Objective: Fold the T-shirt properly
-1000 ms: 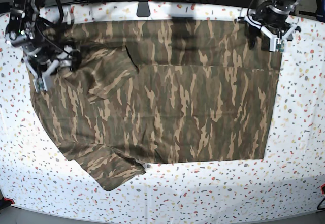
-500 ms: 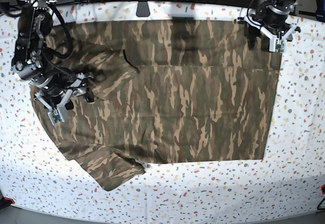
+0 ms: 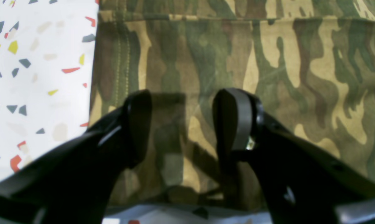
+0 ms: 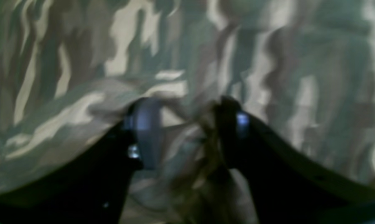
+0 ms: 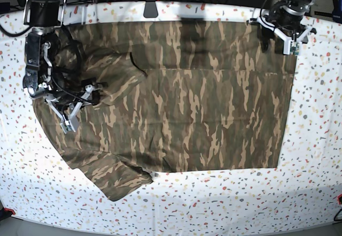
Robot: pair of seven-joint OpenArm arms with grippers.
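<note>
The camouflage T-shirt [image 5: 203, 107] lies spread over the table, with its upper part folded down and one sleeve [image 5: 120, 180] sticking out at the front left. My right gripper [image 5: 90, 92] is down on the shirt's left side by a folded flap. In the blurred right wrist view its fingers [image 4: 145, 130] stand apart, with a raised ridge of T-shirt [image 4: 181, 124] between them. My left gripper [image 5: 272, 42] hovers open over the shirt's back right corner. The left wrist view shows that gripper [image 3: 184, 124] above the stitched hem [image 3: 122, 62], holding nothing.
The white speckled table [image 5: 315, 139] surrounds the shirt, and bare table [image 3: 35, 77] shows just left of the hem. A dark mount [image 5: 151, 8] and cables sit along the back edge.
My right gripper has swung from the shirt's upper left edge down and inward onto the cloth, and its jaws have narrowed around a ridge of fabric. The left arm has stayed still.
</note>
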